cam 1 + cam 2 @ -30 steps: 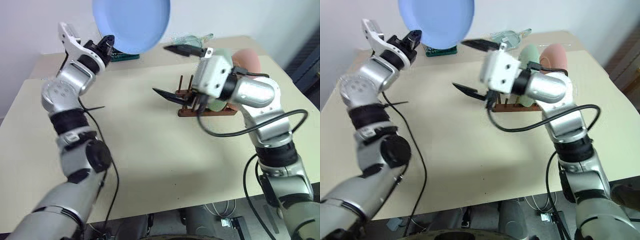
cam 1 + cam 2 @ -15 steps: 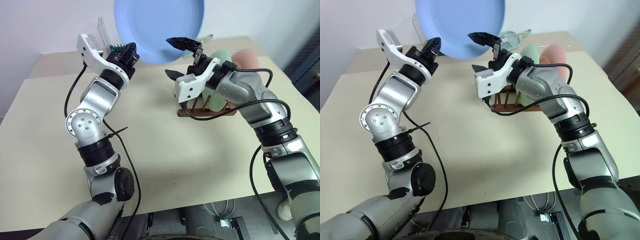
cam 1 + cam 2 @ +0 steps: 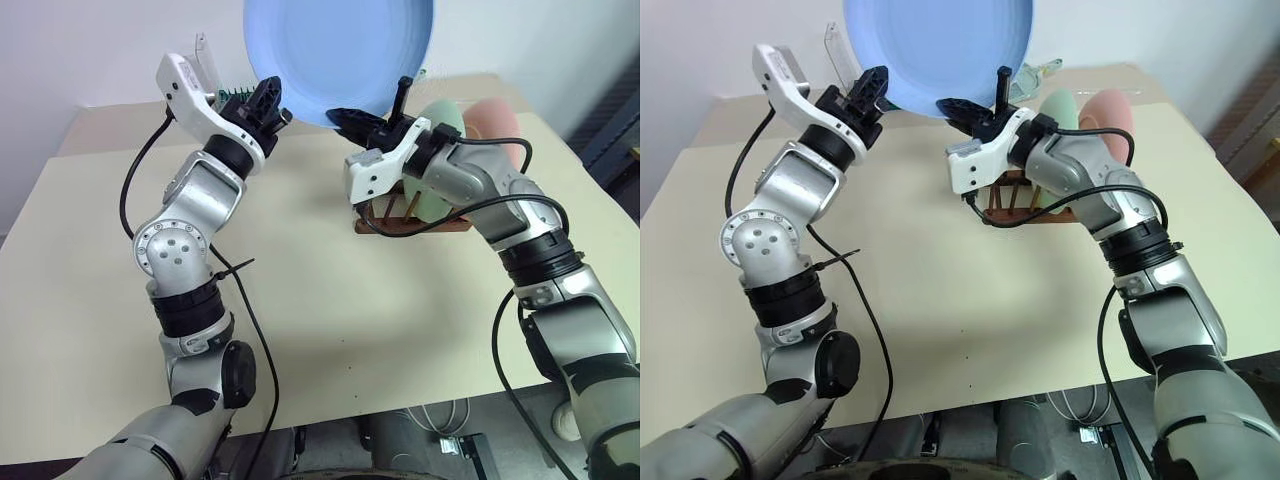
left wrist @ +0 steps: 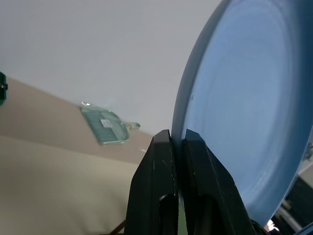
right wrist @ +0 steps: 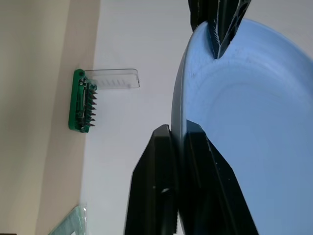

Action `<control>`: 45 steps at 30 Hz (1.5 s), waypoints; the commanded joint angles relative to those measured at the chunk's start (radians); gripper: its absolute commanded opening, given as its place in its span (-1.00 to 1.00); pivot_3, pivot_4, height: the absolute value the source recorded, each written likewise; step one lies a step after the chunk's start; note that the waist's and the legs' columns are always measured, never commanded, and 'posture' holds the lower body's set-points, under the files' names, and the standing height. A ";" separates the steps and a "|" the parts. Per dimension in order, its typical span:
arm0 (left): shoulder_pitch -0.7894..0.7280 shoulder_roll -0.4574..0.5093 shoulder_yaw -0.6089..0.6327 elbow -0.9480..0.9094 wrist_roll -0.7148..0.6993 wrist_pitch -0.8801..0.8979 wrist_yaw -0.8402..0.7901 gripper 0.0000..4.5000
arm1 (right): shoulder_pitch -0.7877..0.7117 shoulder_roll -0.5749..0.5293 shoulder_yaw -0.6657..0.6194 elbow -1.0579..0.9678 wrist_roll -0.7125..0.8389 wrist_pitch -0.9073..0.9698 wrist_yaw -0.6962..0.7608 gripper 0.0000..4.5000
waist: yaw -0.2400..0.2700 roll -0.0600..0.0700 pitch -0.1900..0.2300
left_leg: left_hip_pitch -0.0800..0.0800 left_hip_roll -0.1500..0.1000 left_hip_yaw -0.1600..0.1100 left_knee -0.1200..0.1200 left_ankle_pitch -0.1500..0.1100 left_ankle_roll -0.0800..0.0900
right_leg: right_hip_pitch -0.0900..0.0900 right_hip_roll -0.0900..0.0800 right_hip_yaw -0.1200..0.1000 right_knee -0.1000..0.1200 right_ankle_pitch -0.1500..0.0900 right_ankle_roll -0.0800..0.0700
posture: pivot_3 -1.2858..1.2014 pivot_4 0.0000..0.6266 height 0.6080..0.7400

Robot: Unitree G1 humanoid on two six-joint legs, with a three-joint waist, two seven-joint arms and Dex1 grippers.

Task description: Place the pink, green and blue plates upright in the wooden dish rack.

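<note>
A beige table (image 3: 330, 320) stands before a pale wall. At top centre, the blue plate (image 3: 340, 55) is held up in the air, its upper edge cut off. The left gripper (image 3: 268, 103) pinches its left rim; the right gripper (image 3: 372, 118) is clamped on its lower rim. The green plate (image 3: 440, 205) and pink plate (image 3: 492, 120) stand in the wooden dish rack (image 3: 410, 222), half hidden by the right arm.

We seem to be in a lab or test room: a plain beige desk (image 3: 330, 300) against a bare white wall (image 3: 90, 50), loose cables under its front edge at the frame's bottom, a green screwdriver-bit holder (image 5: 83, 106) at the back.
</note>
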 commanded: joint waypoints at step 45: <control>0.230 0.685 -0.158 0.091 0.159 -0.326 -1.239 0.99 | 0.098 0.311 -0.738 -0.386 2.042 1.286 -0.282 -1.00 | -0.021 0.006 0.000 | -0.007 0.007 -0.001 -0.001 -0.001 0.000 | -0.007 0.005 -0.001 0.001 0.003 -0.005 | 0.03 -0.52 1.00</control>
